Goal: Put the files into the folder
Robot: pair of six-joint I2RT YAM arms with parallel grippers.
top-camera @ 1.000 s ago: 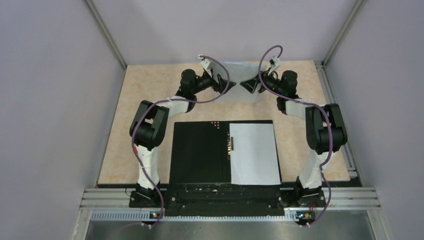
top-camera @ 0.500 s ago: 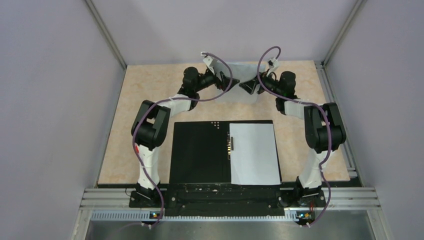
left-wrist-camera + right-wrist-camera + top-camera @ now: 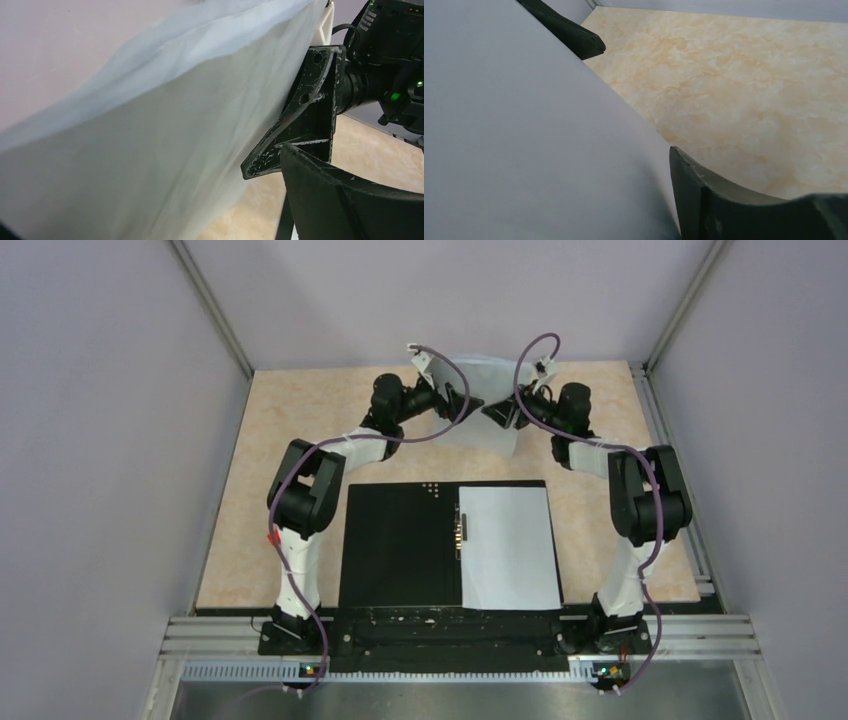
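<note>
Files: two white pieces in view. The filed sheet (image 3: 507, 545) lies flat on the right inner face of the one folder (image 3: 400, 545), which is open, black side up, at the near middle of the table (image 3: 290, 440). The lifted sheet (image 3: 485, 437) hangs tilted over the far edge; can't tell if it is one page or several.

It sits between two grippers, the left gripper (image 3: 462, 400) at its left part and the right gripper (image 3: 497, 413) at its right, well apart from the folder.

Right wrist view: paper pressed against the inner face of one finger (image 3: 734, 205), and it is still closing on the lifted sheet. Left wrist view: table shows between the paper edge and the finger (image 3: 350, 200), so it is not clenched on the sheet. The other finger is hidden in both views. Only the top view shows the whole folder.
</note>
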